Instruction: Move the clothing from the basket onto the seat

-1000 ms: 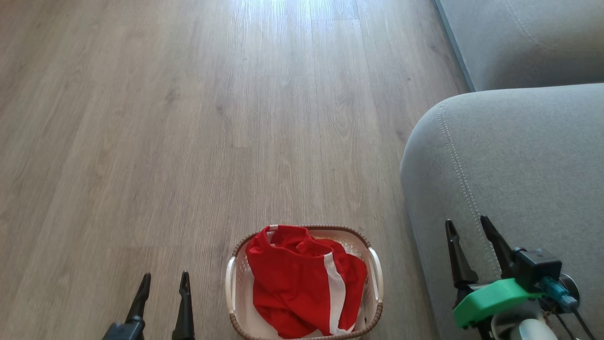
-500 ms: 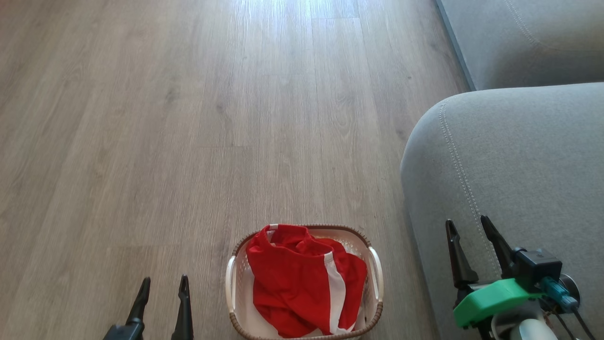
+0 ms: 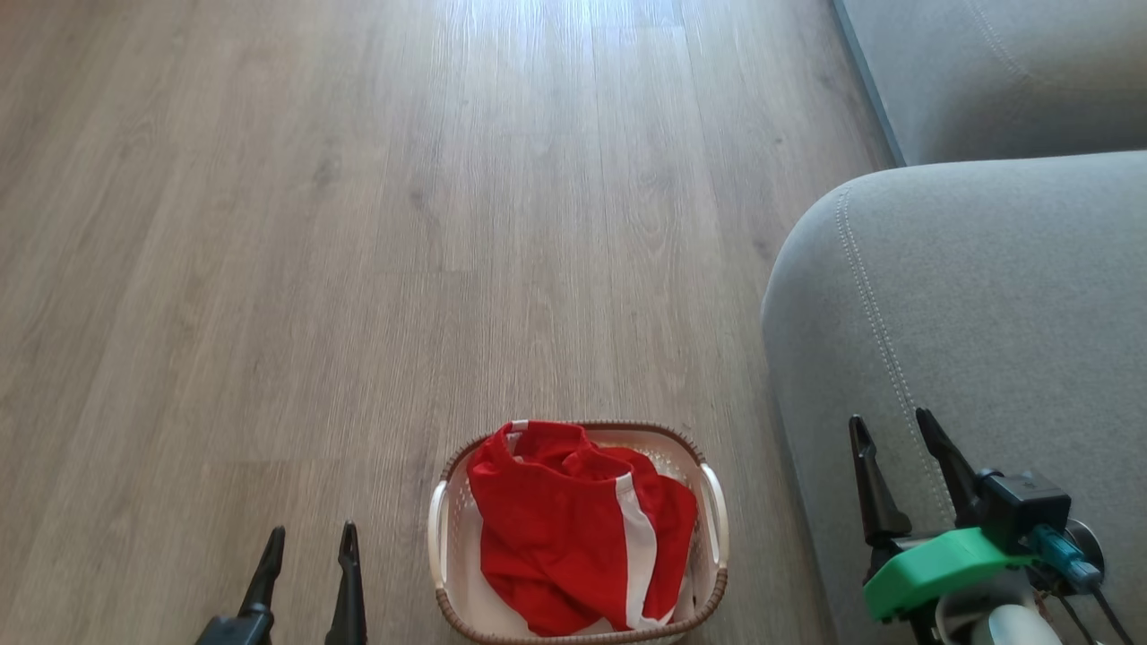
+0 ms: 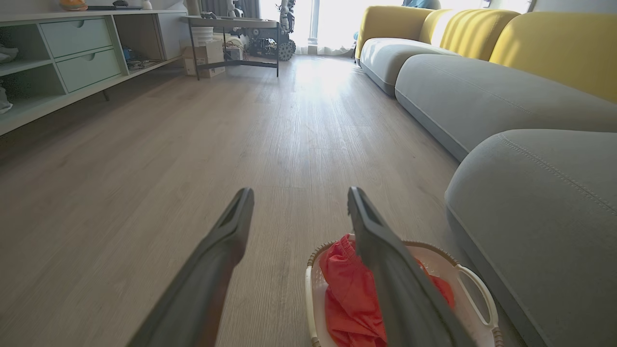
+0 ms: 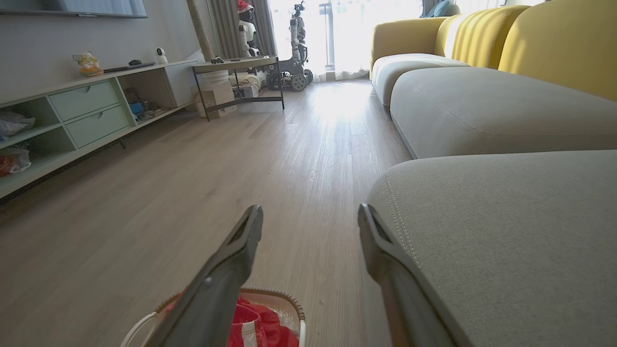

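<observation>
The red clothing (image 3: pixel 573 528) with a white stripe lies bunched in the cream basket (image 3: pixel 438 537) on the wood floor, at the bottom centre of the head view. The grey seat (image 3: pixel 986 296) rises just right of the basket. My left gripper (image 3: pixel 310 536) is open at the lower left, well left of the basket, holding nothing. My right gripper (image 3: pixel 896 425) is open over the seat's front part, empty. In the left wrist view the clothing (image 4: pixel 349 294) and basket (image 4: pixel 475 284) sit behind the right finger (image 4: pixel 385 270). The right wrist view has the clothing (image 5: pixel 260 327) at its bottom edge beside the seat (image 5: pixel 506 226).
A second grey sofa cushion (image 3: pixel 1004 72) lies beyond the seat, with yellow backrests (image 4: pixel 554 43) behind. A low shelf unit with drawers (image 5: pixel 82 111) lines the far left wall, and a black-framed table (image 5: pixel 238 82) stands at the room's end. Bare wood floor (image 3: pixel 358 224) stretches ahead.
The whole head view has shifted slightly, so the basket and seat sit a little higher in it. Both grippers stay open and the clothing has not moved in the basket.
</observation>
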Available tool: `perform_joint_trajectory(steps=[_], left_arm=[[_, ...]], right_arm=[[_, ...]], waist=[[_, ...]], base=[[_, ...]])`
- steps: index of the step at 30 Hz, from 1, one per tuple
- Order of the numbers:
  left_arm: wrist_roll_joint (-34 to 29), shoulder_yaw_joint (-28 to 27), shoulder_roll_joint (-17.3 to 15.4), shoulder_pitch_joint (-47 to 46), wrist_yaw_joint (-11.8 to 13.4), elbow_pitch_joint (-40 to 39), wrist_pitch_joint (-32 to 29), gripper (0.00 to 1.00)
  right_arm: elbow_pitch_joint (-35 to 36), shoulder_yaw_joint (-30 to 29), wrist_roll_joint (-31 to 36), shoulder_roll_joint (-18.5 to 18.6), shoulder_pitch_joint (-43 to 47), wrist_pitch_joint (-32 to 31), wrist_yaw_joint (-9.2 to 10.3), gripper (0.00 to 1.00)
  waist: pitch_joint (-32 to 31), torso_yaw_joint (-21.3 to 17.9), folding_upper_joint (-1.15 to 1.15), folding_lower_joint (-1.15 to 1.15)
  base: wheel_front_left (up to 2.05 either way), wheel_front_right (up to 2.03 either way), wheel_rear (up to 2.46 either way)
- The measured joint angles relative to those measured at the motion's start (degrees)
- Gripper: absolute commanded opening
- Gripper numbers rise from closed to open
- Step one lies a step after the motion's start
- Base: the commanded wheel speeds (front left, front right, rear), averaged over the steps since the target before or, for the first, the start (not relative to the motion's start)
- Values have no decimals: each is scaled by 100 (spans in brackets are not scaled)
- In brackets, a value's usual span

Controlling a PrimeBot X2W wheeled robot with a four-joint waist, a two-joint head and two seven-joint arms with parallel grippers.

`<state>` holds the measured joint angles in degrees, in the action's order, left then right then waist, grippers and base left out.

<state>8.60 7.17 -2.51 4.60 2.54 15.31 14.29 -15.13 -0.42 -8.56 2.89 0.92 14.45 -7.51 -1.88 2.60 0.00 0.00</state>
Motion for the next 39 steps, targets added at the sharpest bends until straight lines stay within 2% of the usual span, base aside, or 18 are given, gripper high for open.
perform_joint_trajectory(steps=[13,21,29,39], left_arm=[[-177,385,-8,-556,-73,261,0,100],[-308,704,1,-1557,-163,709,0,100],[-583,1078,13,-2838,-328,1668,0,100],[-591,1779,33,-4063,-480,2718,0,100]], right_arm=[[367,-172,113,-2,-154,1,0,100],[892,-308,221,-1,-905,1,0,100],[1422,-379,305,-1,-1803,3,0,100],[1824,-506,303,1,-2313,19,0,100]], waist=[[570,-74,0,0],[1443,-211,0,0],[2488,-441,0,0],[3591,-719,0,0]], base=[[0,0,0],[0,0,0],[0,0,0],[0,0,0]])
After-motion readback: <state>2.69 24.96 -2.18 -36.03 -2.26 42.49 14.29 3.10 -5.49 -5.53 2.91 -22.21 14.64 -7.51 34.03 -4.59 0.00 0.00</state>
